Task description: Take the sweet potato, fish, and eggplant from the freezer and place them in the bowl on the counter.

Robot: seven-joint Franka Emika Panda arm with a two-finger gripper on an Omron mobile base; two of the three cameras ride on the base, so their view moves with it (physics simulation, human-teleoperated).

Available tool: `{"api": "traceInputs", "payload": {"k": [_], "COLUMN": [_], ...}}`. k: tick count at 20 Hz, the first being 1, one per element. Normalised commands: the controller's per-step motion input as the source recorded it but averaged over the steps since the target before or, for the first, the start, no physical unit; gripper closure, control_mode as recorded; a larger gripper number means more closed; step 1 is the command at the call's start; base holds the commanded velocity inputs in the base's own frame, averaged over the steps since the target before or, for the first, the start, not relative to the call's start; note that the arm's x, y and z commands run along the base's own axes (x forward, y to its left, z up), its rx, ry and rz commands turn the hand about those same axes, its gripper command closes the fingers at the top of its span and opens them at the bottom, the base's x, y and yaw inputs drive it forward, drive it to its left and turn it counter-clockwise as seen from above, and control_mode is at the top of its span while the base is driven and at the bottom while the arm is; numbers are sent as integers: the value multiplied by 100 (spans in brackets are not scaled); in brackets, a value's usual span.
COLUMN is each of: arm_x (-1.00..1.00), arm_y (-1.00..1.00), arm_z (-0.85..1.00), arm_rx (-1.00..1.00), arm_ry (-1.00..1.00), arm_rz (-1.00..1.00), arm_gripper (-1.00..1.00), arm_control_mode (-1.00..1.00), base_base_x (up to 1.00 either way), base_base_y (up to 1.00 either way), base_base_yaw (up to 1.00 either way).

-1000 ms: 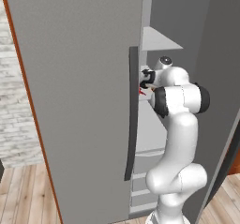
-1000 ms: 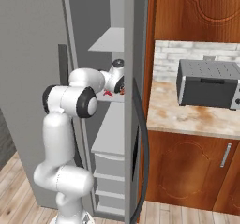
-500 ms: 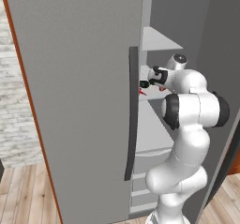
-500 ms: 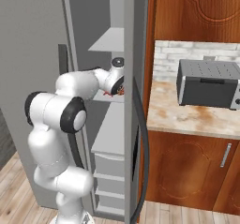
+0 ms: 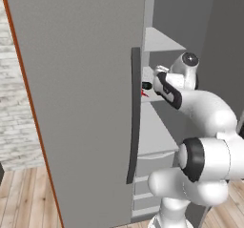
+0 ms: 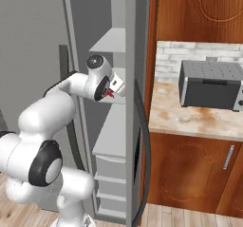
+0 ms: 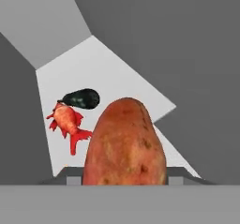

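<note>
**Ana:** Hand view first — reading left to right from the freezer shelf: the red fish lies on the white shelf, the dark eggplant just beside it and a little further in, and then the sweet potato looms large at the lower middle, right at the camera.

**Ben:** Is it held?

**Ana:** I judge so. It sits upright between the fingers and blocks them almost entirely, so the gripper looks clenched around the sweet potato, off the shelf where the other two lie.

**Ben:** So the step is carrying it out?

**Ana:** That is my reading. To do it well, draw the hand straight back out of the freezer before swinging, keeping clear of the shelf edge and the open door with its long black handle. A firm, steady grip matters — the potato is rounded and could roll in the jaws if knocked.

**Ben:** And where does it go?

**Ana:** Toward the counter, to the right of the freezer in the right base view. It is beige and blotched, over reddish-brown cabinets, with a grey toaster oven against a pale brick wall. I cannot see the bowl from here, so the base may need to move. Fish and eggplant are not yet taken.
</note>
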Motion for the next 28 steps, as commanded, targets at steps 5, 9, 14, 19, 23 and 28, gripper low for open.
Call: {"api": "traceInputs", "payload": {"k": [5, 9, 14, 19, 23, 28], "arm_x": [-100, -100, -100, 0, 0, 0], "arm_y": [56, 53, 62, 0, 0, 0], "arm_z": [50, 6, -20, 0, 0, 0], "arm_rx": [5, 1, 1, 0, 0, 0], "arm_ry": [10, 4, 12, 0, 0, 0], "arm_rz": [0, 0, 0, 0, 0, 0], "arm_gripper": [100, 100, 100, 100, 100, 100], "arm_control_mode": [-100, -100, -100, 100, 100, 100], "base_base_x": [0, 0, 0, -100, -100, -91], "base_base_y": [0, 0, 0, 55, 4, 8], "base_base_yaw": [0, 0, 0, -3, -52, -77]}}
